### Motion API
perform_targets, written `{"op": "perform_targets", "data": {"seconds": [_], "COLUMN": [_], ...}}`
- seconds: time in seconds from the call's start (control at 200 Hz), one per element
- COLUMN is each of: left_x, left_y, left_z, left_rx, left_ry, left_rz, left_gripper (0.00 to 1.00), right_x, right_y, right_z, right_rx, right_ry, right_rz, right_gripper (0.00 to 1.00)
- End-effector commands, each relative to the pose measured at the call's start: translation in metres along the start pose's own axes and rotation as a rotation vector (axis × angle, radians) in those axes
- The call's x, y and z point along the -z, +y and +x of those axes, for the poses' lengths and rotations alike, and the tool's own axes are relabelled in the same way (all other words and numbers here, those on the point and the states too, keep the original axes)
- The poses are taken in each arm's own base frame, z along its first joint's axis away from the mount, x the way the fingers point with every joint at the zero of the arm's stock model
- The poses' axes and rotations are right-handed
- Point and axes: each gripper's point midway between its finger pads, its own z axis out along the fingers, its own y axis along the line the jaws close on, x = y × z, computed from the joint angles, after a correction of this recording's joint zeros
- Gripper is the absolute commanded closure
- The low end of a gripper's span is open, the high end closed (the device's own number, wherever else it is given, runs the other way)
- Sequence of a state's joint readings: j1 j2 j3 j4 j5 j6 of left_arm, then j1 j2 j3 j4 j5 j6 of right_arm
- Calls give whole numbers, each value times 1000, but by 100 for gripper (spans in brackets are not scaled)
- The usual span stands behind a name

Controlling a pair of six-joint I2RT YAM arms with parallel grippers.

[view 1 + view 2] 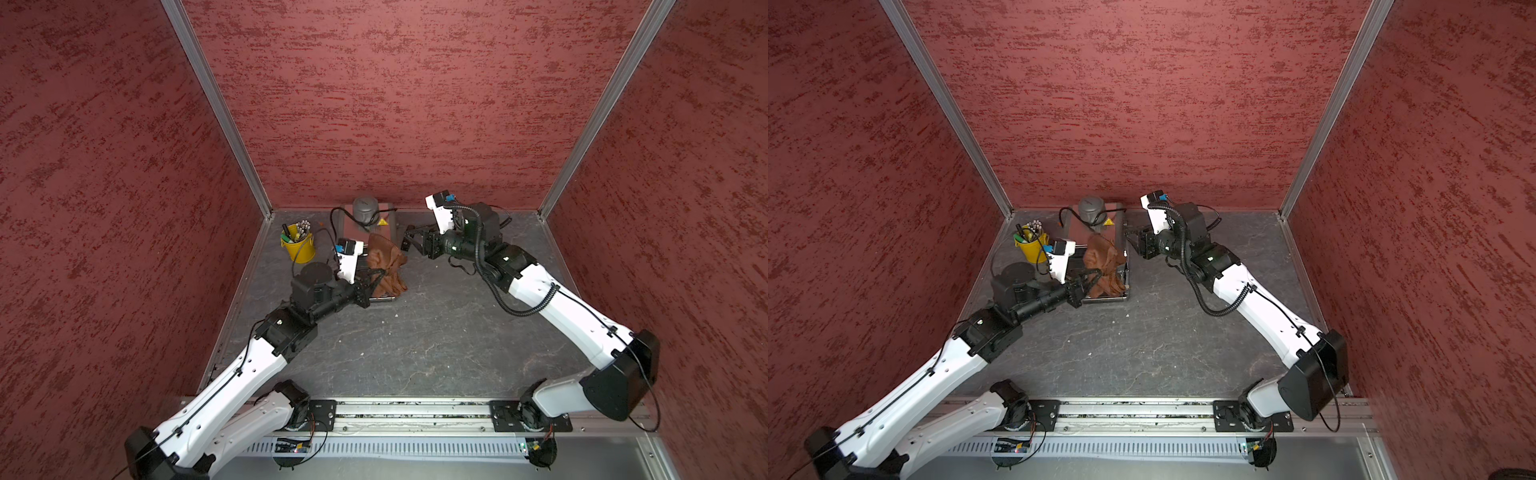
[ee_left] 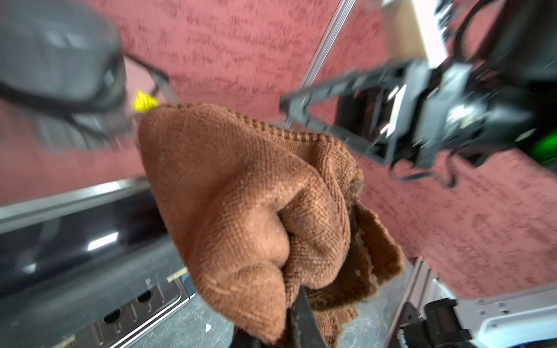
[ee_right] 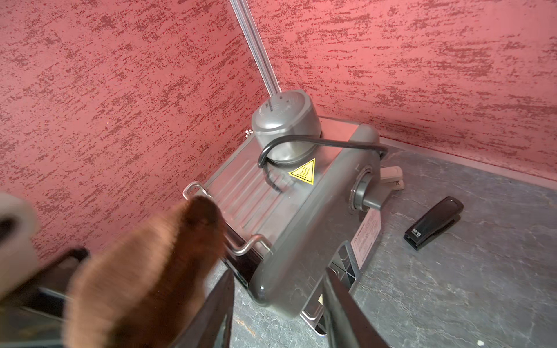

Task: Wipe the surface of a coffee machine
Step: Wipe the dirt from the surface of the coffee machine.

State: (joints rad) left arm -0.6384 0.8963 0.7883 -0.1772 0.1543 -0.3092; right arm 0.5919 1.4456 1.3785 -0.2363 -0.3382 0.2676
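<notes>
Grey stone tabletop [image 1: 415, 340]. My left pincer [image 1: 383, 272] clamps the brown cloth [image 1: 384, 255] over the coffee machine [image 1: 352, 227], whose top lies just farther. My right pincer [image 1: 409, 238] is half-open and empty.

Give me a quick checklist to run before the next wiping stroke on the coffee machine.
1. Left gripper shut on brown cloth: ok.
2. Cloth touching coffee machine top: cannot tell.
3. Black cord off the top: not ok, it curves round the grey cap.
4. Right gripper out of the cloth's way: ok, open at the machine's side.
5. Yellow bucket apart from left arm: ok.
</notes>
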Motion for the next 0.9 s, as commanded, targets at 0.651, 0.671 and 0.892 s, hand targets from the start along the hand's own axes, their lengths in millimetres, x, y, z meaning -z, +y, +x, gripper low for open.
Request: {"op": "perform_targets", "data": {"seconds": [0.651, 0.671, 0.892], "left_x": [10, 8, -12], "left_y": [154, 156, 181], "left_z": [99, 103, 131], "left_rx": [433, 450, 568], "left_ry": [-27, -28, -5], "left_rz": [-487, -487, -573], "left_gripper": [100, 100, 100], "right_x": [11, 10, 9], "right_y": [10, 10, 13], "right_z": [-2, -2, -2], "right_rx": [-34, -33, -39], "right_ry": [-19, -19, -10], "right_rz": [-35, -37, -43], "right_gripper": [52, 52, 53]}}
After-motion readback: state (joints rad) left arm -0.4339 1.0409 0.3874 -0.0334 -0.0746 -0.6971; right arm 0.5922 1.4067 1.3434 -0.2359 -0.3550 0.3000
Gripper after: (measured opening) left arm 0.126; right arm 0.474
